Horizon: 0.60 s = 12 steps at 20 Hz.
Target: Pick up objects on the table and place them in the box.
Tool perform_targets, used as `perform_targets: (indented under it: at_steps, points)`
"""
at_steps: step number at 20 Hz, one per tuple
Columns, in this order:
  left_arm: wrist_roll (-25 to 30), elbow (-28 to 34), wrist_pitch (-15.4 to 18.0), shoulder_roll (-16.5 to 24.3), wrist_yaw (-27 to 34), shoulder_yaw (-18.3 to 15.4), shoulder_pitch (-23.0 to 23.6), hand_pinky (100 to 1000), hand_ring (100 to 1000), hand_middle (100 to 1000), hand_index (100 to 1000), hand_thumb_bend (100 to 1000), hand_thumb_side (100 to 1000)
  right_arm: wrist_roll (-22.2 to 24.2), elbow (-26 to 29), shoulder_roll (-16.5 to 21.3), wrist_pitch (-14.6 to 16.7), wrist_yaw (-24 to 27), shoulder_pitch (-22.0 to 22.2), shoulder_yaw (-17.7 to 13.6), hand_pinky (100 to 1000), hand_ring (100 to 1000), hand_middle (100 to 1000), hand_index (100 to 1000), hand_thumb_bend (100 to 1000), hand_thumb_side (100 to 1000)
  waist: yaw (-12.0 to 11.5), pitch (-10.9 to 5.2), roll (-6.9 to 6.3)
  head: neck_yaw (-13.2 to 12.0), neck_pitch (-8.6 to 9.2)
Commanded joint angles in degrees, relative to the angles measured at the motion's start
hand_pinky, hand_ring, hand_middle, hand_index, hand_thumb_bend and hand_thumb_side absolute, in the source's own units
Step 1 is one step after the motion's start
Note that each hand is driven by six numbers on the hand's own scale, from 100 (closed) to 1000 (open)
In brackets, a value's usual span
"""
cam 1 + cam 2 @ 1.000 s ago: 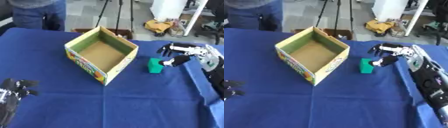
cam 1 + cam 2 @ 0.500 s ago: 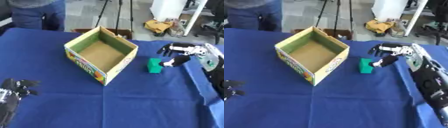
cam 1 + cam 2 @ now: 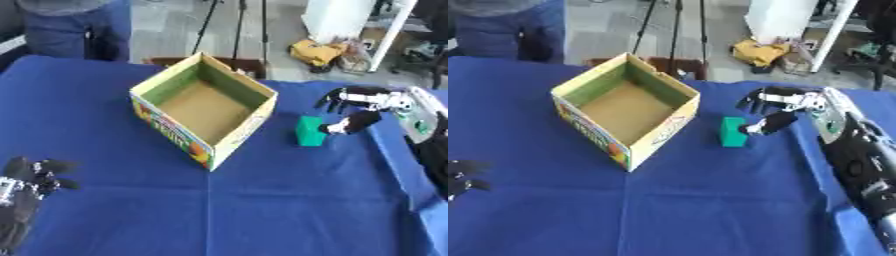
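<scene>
A small green block [image 3: 309,131] stands on the blue tablecloth just right of an open cardboard box [image 3: 204,109] with green inner walls and printed outer sides. The box holds nothing that I can see. My right hand [image 3: 363,106] comes in from the right and hovers at the block's right side, fingers spread above it and thumb tip close to or touching its right face, open around it. My left hand [image 3: 31,176] hovers at the lower left corner, fingers loosely curled, far from the block and box.
The blue cloth [image 3: 262,210] covers the whole table. Beyond its far edge are a person's legs [image 3: 74,30], tripod legs [image 3: 236,25], a white cabinet [image 3: 346,17] and yellow clutter [image 3: 319,50] on the floor.
My right hand has stayed at the green block's right side. The block, the box and my left hand have not moved.
</scene>
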<state>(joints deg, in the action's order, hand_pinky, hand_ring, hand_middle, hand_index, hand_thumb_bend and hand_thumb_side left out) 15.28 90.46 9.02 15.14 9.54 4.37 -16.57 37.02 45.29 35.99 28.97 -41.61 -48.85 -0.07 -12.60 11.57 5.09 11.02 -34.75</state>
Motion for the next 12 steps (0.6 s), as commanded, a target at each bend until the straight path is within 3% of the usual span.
perform_targets:
  at_steps: [1,12]
  points:
    - [0.0,0.8,0.1,0.7,0.1,-0.3,-0.7,611,791,580,622,402,1000,2.9,0.7,0.9,3.1,-1.2,-0.7,0.0,725,792,846,897,343,554,-0.1,-0.88,-0.29,-0.1,-0.11]
    - [0.0,0.8,0.1,0.7,0.0,-0.3,-0.8,612,791,578,622,401,1000,2.6,0.0,-0.2,3.3,-2.8,-0.5,0.2,725,791,844,896,330,570,-0.3,-0.61,-0.40,-0.1,-0.05]
